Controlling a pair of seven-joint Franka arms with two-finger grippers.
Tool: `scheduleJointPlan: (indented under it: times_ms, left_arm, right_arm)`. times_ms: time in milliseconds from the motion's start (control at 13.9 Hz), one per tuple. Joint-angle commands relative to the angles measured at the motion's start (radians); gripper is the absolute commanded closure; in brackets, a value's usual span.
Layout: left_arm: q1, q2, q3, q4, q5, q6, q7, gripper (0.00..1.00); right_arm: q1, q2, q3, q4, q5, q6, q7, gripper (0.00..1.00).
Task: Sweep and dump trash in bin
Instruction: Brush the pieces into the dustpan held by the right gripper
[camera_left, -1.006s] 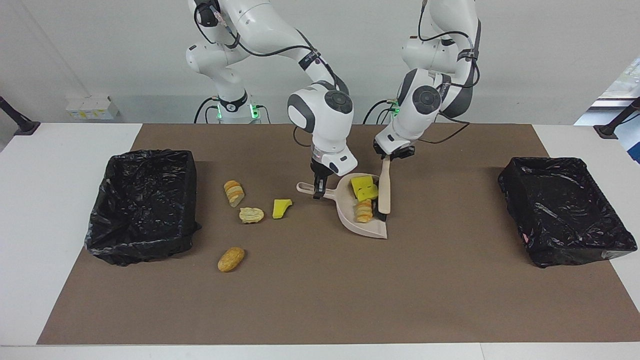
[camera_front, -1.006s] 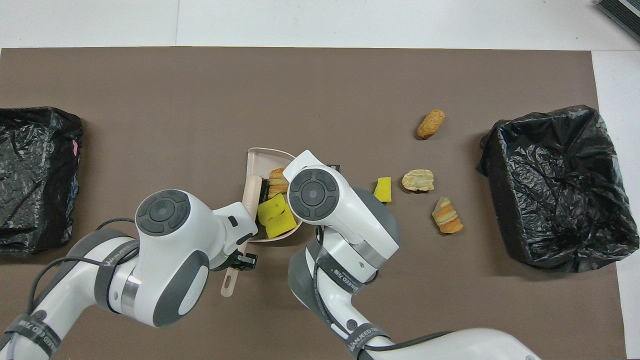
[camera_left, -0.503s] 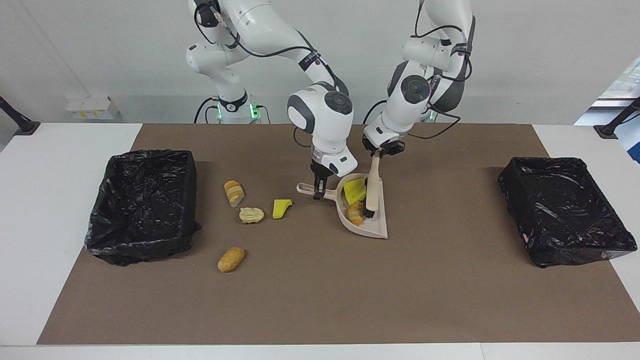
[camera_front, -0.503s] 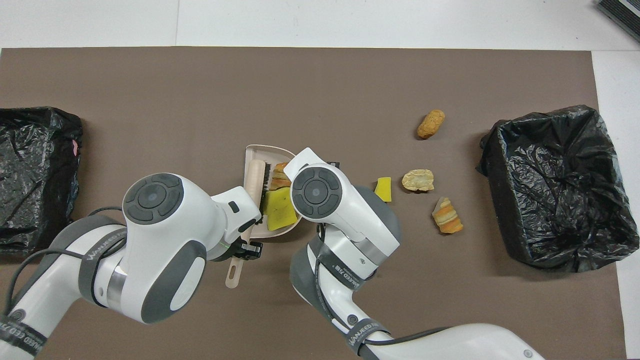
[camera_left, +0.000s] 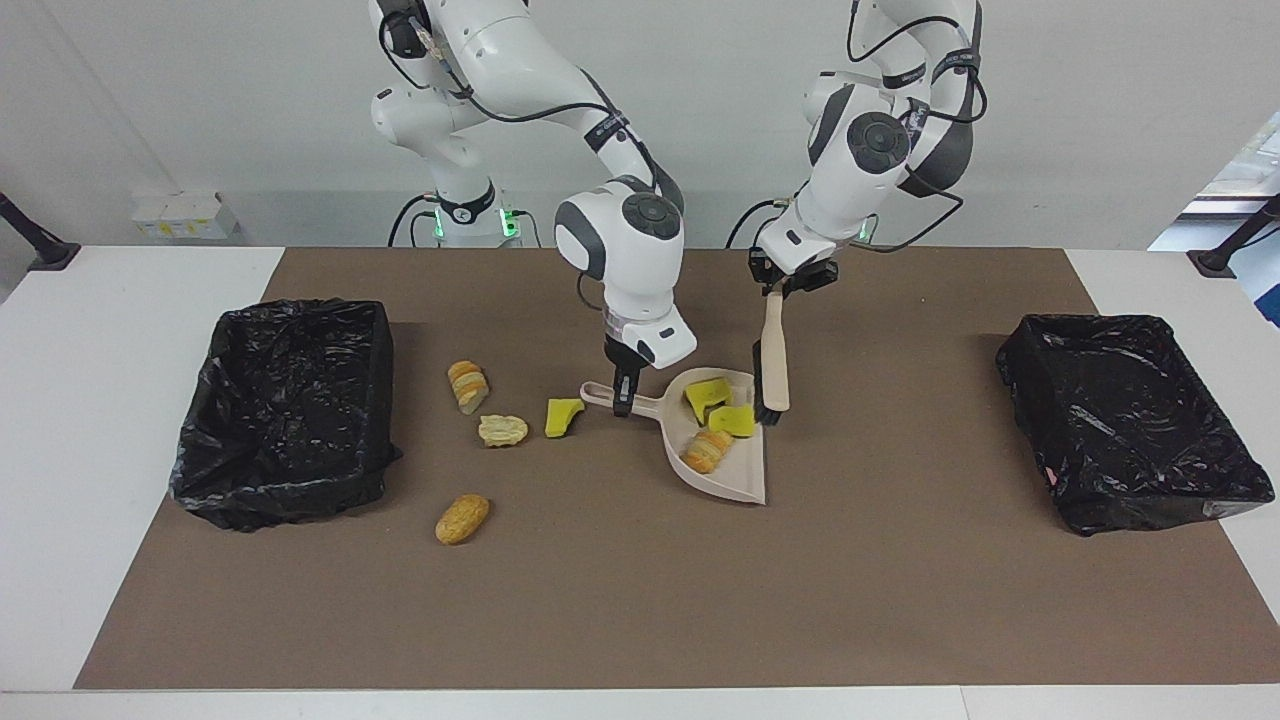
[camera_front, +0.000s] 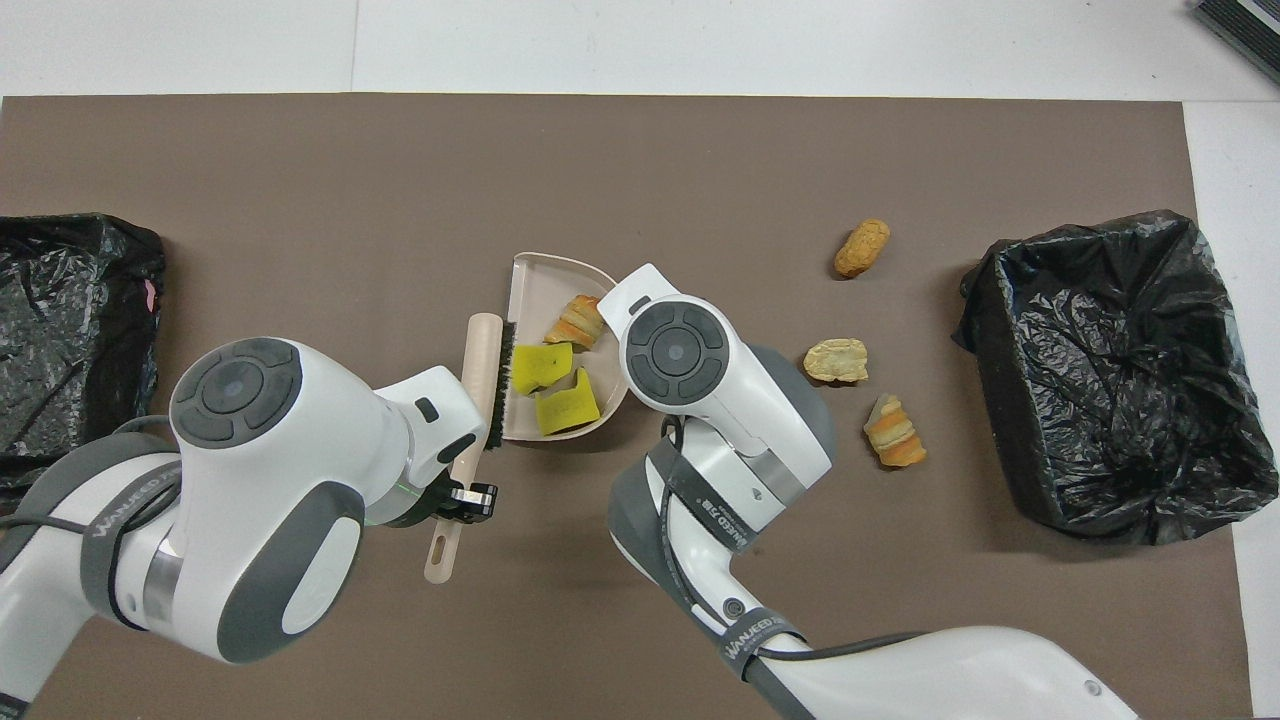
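A: Facing view first. The dustpan (camera_left: 722, 455) has slid away from the robots, and the brush (camera_left: 772, 350) has lifted to the pan's rim, so this sweep looks finished. The right gripper (camera_left: 622, 399) is clamped on the pan's handle; the left gripper (camera_left: 776, 287) is closed on the brush handle. The bin (camera_left: 285, 410) at nine o'clock shows no trash (nor does the other bin (camera_left: 1130, 420)).

B: Overhead: three pieces of trash (camera_front: 560, 375) are in the pan; three more (camera_front: 860, 340) lie at three o'clock, toward the right arm's end. The fourth yellow chunk (camera_left: 562, 417), seen only from the front, is hidden here.
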Motion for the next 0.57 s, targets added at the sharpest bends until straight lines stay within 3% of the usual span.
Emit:
scheduleJointPlan:
  times_ms: [0, 144, 503]
  left_arm:
    - [-0.011, -0.02, -0.008, -0.011, 0.03, -0.017, -0.051, 1.0]
    - [-0.037, -0.046, -0.025, -0.035, 0.053, -0.017, -0.177, 1.0]
    - [-0.139, -0.134, -0.046, -0.141, 0.054, 0.007, -0.335, 1.0]
  right_arm:
    - [-0.033, -0.043, 0.009, -0.004, 0.01, -0.022, -0.039, 1.0]
    - [-0.056, -0.071, 0.012, -0.001, 0.025, -0.065, -0.08, 1.0]
    - [-0.219, -0.138, 0.012, 0.007, 0.109, -0.171, -0.404, 1.0]
